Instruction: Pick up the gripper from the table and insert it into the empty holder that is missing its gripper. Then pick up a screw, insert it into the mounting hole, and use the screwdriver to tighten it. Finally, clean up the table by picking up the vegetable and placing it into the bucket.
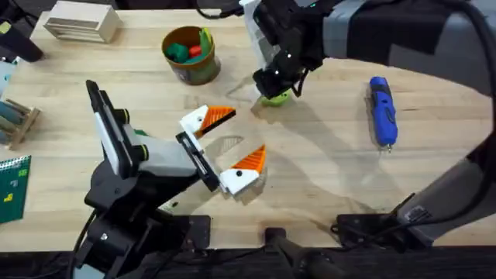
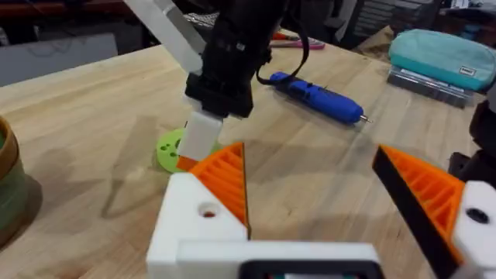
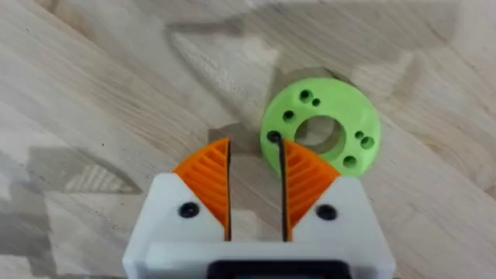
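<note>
Nowhere on the task's things can any writing be read; a green card [image 1: 12, 184] at the table's left edge bears marks too small to make out. On the light wooden table [image 1: 325, 178], the left gripper [image 1: 235, 145] lies low near the middle, its two white holders [image 1: 237, 180] each carrying an orange ribbed pad [image 1: 252, 160], spread wide apart and grasping nothing. Farther back, the right gripper [image 3: 256, 167] points down at the bright green round disc [image 3: 322, 124]; its orange fingers [image 3: 208, 182] stand close together with a narrow gap, their tips at the disc's edge beside a small dark screw [image 3: 273, 137], though whether they pinch the screw cannot be told. Off to the right, well apart from both grippers, the blue screwdriver [image 1: 382, 111] lies flat on the wood. Behind the left gripper stands the bucket [image 1: 190, 54], orange-rimmed, with a dark-green vegetable [image 1: 180, 53] and a red piece inside it.
</note>
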You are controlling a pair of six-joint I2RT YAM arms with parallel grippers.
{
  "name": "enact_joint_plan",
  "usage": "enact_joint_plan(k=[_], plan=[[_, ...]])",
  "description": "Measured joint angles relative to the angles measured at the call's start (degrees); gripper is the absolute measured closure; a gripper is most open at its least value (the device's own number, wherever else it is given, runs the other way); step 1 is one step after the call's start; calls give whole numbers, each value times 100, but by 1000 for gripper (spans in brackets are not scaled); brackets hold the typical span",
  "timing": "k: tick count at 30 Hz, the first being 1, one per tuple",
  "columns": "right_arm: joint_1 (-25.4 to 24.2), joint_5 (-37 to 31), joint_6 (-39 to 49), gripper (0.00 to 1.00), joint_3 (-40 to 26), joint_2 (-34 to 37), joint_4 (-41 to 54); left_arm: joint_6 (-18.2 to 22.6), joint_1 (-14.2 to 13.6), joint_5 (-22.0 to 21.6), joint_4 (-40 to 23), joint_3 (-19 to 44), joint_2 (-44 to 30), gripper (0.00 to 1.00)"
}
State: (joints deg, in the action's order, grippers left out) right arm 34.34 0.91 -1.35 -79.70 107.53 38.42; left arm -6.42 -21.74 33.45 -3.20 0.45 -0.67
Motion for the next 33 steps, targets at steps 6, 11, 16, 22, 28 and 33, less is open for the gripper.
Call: enact_joint_plan(k=[6, 11, 16, 22, 28, 33], plan=[[14, -24, 14, 693, 0, 2, -75, 0, 0, 0, 0, 0, 0, 14], [12, -28, 14, 693, 0, 2, -101, 0, 0, 0, 0, 0, -2, 14], [12, -46, 14, 695, 0, 9, -143, 0, 0, 0, 0, 0, -2, 14], [5, -106, 31, 779, -31, 286, -167, 0, 0, 0, 0, 0, 0, 14], [-19, -190, 34, 927, -39, 286, -156, 0, 0, 0, 0, 0, 0, 14], [-19, -192, 34, 987, -59, 286, -154, 0, 0, 0, 0, 0, -2, 14]])
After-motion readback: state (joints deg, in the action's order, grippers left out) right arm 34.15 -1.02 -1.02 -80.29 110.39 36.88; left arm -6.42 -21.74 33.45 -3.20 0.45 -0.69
